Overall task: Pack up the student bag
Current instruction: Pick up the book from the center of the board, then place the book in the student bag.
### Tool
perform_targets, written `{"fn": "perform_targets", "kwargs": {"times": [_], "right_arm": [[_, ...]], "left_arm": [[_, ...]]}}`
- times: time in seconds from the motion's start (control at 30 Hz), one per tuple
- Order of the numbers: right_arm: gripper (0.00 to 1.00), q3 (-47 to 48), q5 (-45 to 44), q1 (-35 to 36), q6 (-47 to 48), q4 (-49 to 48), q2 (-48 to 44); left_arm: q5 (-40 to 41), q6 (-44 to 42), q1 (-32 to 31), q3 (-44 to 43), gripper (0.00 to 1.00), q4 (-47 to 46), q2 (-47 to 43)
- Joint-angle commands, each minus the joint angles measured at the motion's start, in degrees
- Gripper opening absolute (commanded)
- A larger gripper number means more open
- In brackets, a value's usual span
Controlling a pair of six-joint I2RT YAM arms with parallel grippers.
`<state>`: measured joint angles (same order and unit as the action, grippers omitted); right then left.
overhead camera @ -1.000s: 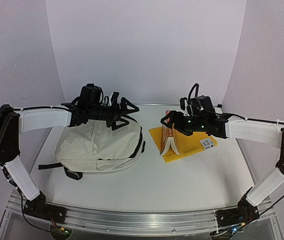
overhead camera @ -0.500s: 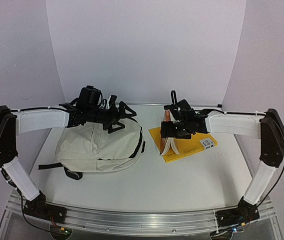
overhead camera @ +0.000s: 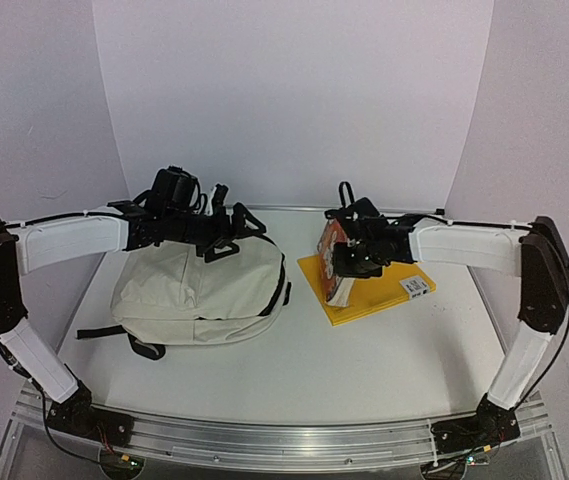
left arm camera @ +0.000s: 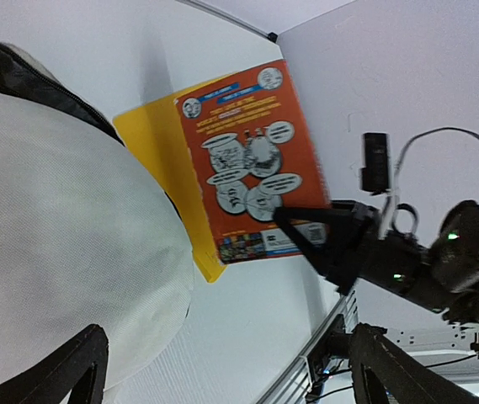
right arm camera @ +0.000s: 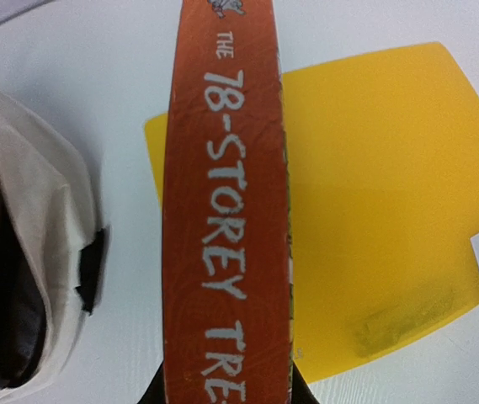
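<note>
The student bag (overhead camera: 199, 290) lies flat on the worktop (overhead camera: 294, 370) toward 9 o'clock in the top view. Its mouth faces 3 o'clock, where a strip of black lining shows along the edge. The right hand (overhead camera: 344, 258) is clamped on the orange book (overhead camera: 332, 240), with the spine running between its fingers in the right wrist view. The book stands tilted over the yellow folder (overhead camera: 374, 290), and I cannot tell whether its lower edge touches it. The left hand (overhead camera: 232, 232) hovers over the bag's 12 o'clock edge, its fingers (left arm camera: 71, 370) wide apart with nothing between them. The step in hand looks like carrying the book across to the bag. It should first rise clear of the folder so the folder is not dragged along. The grip seems to sit near one end of the book, so a slow sweep toward 9 o'clock would guard against it swinging. The mouth looks slack and barely open, so the left hand would do best to pinch the upper lip and lift it before the book arrives. The book should go in low from 3 o'clock, narrow edge first. The right hand should let go only once most of the book is inside.
</note>
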<state>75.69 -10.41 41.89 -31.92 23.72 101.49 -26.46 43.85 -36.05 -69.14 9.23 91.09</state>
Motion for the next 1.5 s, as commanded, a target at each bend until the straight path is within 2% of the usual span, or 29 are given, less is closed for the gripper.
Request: {"fn": "perform_targets", "kwargs": {"times": [0.0,0.1,0.2,0.33,0.5,0.77,0.9,1.03,1.07,1.23,1.33,1.47], "right_arm": [[0.0,0.1,6.5,0.0,0.5,-8.9,-16.6],[0.0,-0.6,9.9,-0.1,-0.8,-10.5,-19.7],[0.0,-1.7,9.7,-0.4,-2.1,-10.8,-21.1],[0.0,-4.2,9.7,-2.9,-3.3,-11.9,-21.6],[0.0,-9.8,14.7,-7.9,-5.6,-16.6,-23.4],[0.0,-16.2,18.5,-12.1,-6.9,-20.2,-28.0],[0.0,-18.6,19.9,-12.5,-7.7,-22.0,-28.9],[0.0,-20.1,21.7,-12.6,-8.8,-23.3,-29.4],[0.0,-20.2,22.4,-12.6,-8.8,-23.3,-29.4],[0.0,-20.1,29.8,-12.6,-8.3,-23.3,-29.5],[0.0,-19.7,35.3,-12.5,-8.3,-23.3,-29.7],[0.0,-18.7,44.2,-11.2,-9.0,-23.3,-29.0]], "left_arm": [[-1.4,-4.7,0.0,-3.1,1.0,-0.8,-2.3],[-1.5,-5.4,0.0,-3.7,1.0,-1.9,-2.7],[2.9,-7.8,-0.5,-7.0,1.0,3.0,-0.9],[19.4,-15.3,-6.2,-16.5,1.0,17.7,6.1],[39.0,-18.1,-13.7,-29.1,1.0,31.0,16.4],[59.5,-15.6,-20.8,-45.2,1.0,47.7,30.8],[65.9,-16.0,-22.9,-52.7,1.0,55.4,38.3],[72.8,-12.2,-23.1,-58.8,0.97,65.3,43.1],[73.9,-11.8,-23.2,-58.6,0.9,66.0,42.6],[75.6,-12.5,-23.1,-52.1,0.4,61.4,35.7],[76.1,-12.4,-23.1,-50.1,0.2,60.2,31.8],[77.2,-11.0,-23.1,-49.4,0.04,61.5,25.5]]}}
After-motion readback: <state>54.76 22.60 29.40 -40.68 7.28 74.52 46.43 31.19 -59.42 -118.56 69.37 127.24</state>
